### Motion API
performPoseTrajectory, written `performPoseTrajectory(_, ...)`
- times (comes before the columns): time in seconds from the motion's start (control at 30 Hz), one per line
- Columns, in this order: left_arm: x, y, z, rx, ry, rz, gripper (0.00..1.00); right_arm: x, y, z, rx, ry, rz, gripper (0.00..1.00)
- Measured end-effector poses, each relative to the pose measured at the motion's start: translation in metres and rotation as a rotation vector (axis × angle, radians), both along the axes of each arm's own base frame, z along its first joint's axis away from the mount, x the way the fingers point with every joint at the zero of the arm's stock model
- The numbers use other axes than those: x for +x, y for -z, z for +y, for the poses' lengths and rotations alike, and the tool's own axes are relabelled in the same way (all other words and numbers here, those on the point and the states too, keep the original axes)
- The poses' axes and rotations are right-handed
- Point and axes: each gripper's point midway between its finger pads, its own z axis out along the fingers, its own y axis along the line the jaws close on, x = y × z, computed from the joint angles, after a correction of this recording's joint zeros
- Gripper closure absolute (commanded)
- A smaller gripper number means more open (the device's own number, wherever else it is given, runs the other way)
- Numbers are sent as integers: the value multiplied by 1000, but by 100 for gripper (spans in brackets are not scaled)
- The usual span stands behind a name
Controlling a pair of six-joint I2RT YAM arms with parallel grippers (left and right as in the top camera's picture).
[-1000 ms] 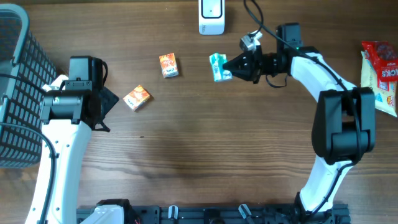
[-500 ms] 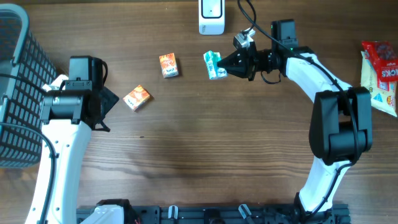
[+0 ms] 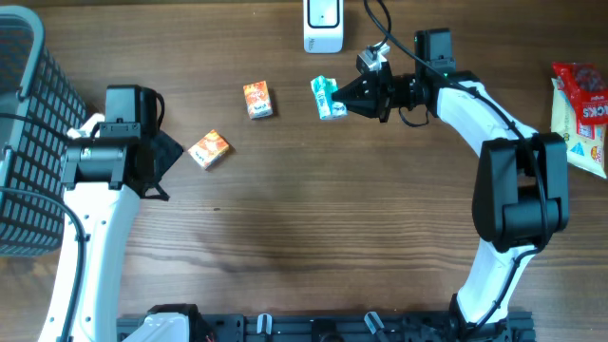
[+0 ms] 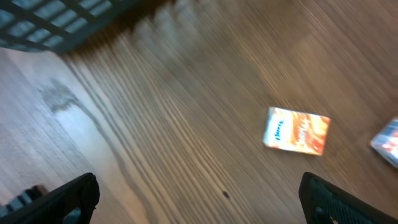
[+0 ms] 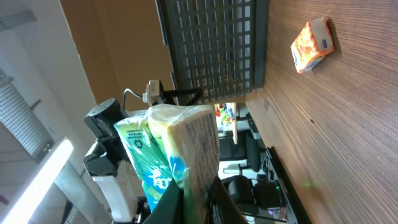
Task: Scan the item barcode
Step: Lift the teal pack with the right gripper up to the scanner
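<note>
the step in hand looks like the presentation. the right gripper (image 3: 353,98) is clenched on a small green-and-white packet (image 3: 328,99) at the far side of the tabletop (image 3: 313,237). the packet sits on the near side of the white scanner (image 3: 323,25), which stands at the far edge, and is close to it but apart. the next move probably calls for carrying the packet up to the scanner's face and turning the wrist so the barcode meets the window. the right wrist view shows a panel of fine print on one narrow side, but i cannot tell whether the barcode is there.

the left gripper (image 3: 161,163) is released, its jaws spread wide over the left of the tabletop, and it grasps nothing.

the packet looks like soft, glossy film, puffed like a pillow and creased where the fingers pinch it, so it may buckle rather than hold flat. two orange cartons (image 3: 257,99) (image 3: 210,148) lie flat, stiff-edged and rectangular. the scanner is smooth plastic with rounded corners. the tabletop is dark wood with long grain. a dark grid basket (image 3: 19,142) stands at the left edge, and a red snack bag (image 3: 579,100) lies at the right.
</note>
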Motion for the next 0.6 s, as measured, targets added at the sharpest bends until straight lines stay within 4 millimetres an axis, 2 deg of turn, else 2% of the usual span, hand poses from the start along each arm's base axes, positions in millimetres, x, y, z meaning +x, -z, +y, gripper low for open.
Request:
performPoseTrajectory(0.1, 7, 0, -7, -42, 14, -28, 0, 7, 7, 1, -47, 35, -7, 96)
performPoseTrajectory(0.33, 9, 1, -13, -77, 26, -34, 0, 40, 46, -6, -281, 218, -23, 96)
performPoseTrajectory(0.43, 9, 1, -14, -80, 27, -34, 0, 49, 55, -12, -354, 273, -22, 95)
performPoseTrajectory(0.53, 9, 1, -14, -80, 27, -34, 0, 59, 63, -22, -491, 332, -1, 95)
performPoseTrajectory(0.6, 9, 1, -14, -81, 27, -34, 0, 63, 71, -36, -659, 376, 14, 96)
